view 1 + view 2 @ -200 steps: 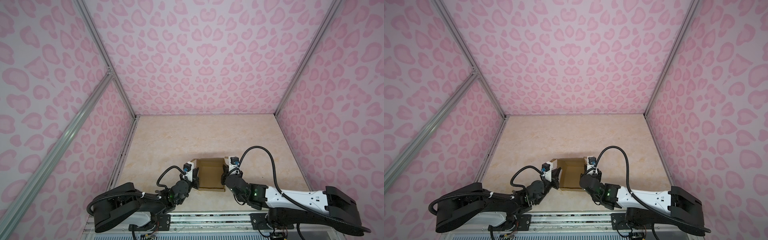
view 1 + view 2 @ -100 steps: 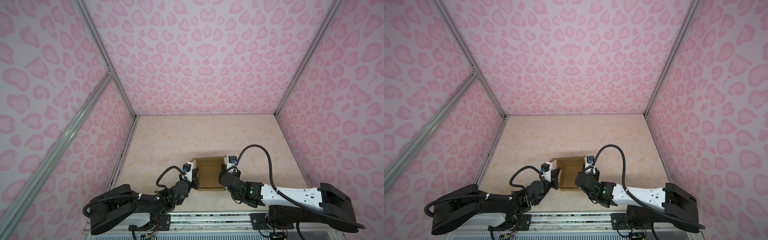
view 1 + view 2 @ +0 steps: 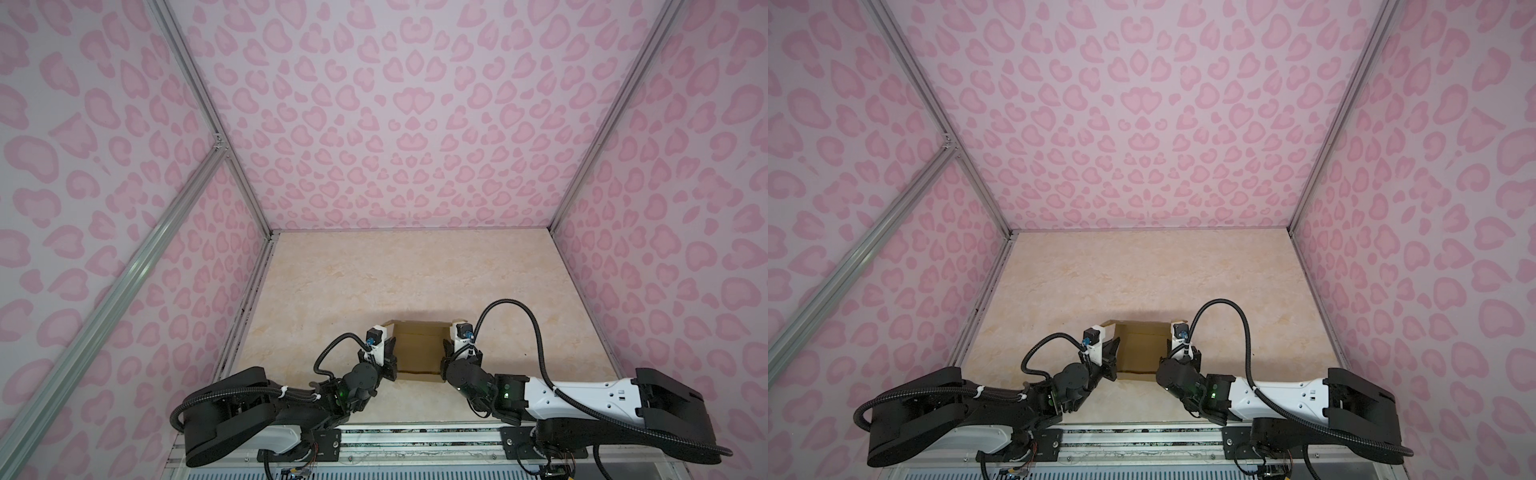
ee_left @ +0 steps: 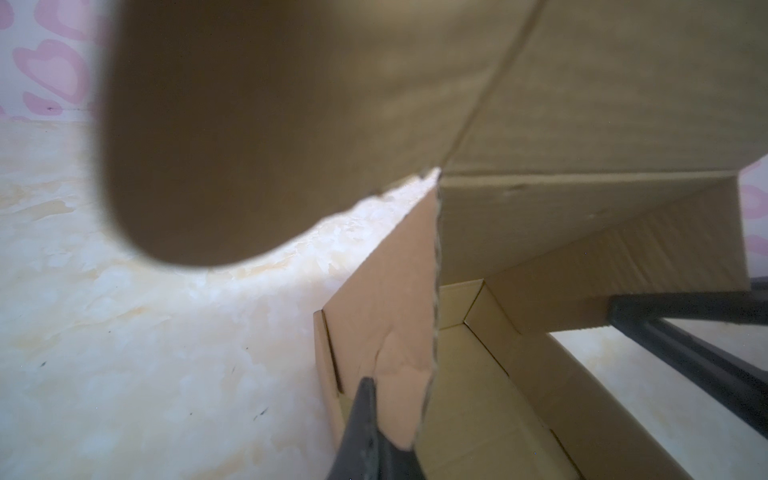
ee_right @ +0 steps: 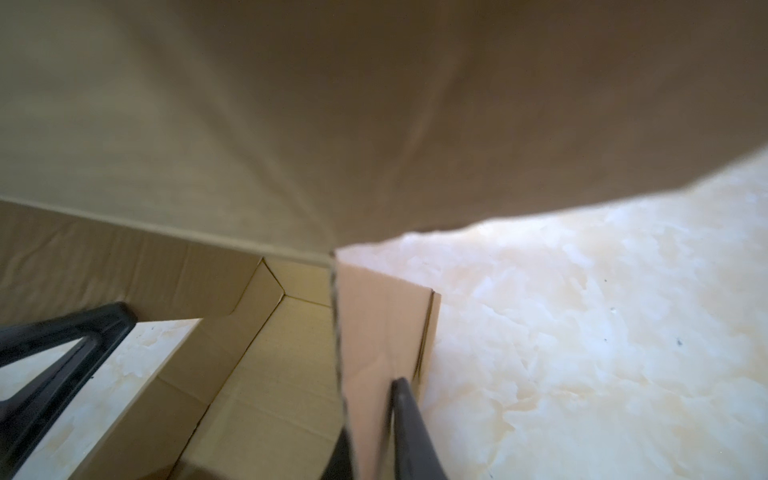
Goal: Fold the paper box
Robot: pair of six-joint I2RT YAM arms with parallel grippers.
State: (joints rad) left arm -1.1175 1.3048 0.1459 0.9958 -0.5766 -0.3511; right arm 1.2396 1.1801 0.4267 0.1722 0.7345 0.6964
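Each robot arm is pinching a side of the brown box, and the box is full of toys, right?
Not full of toys: the paper box is empty. The left wrist view shows only its bare cardboard floor inside. The rest is right: the left tool and the right tool each pinch a side wall of it.

Up close, the flap of the paper box [image 4: 257,124] is blurred and cut off. From above, the fingertips of the left gripper [image 3: 390,356] and right gripper [image 3: 444,355] can be seen.
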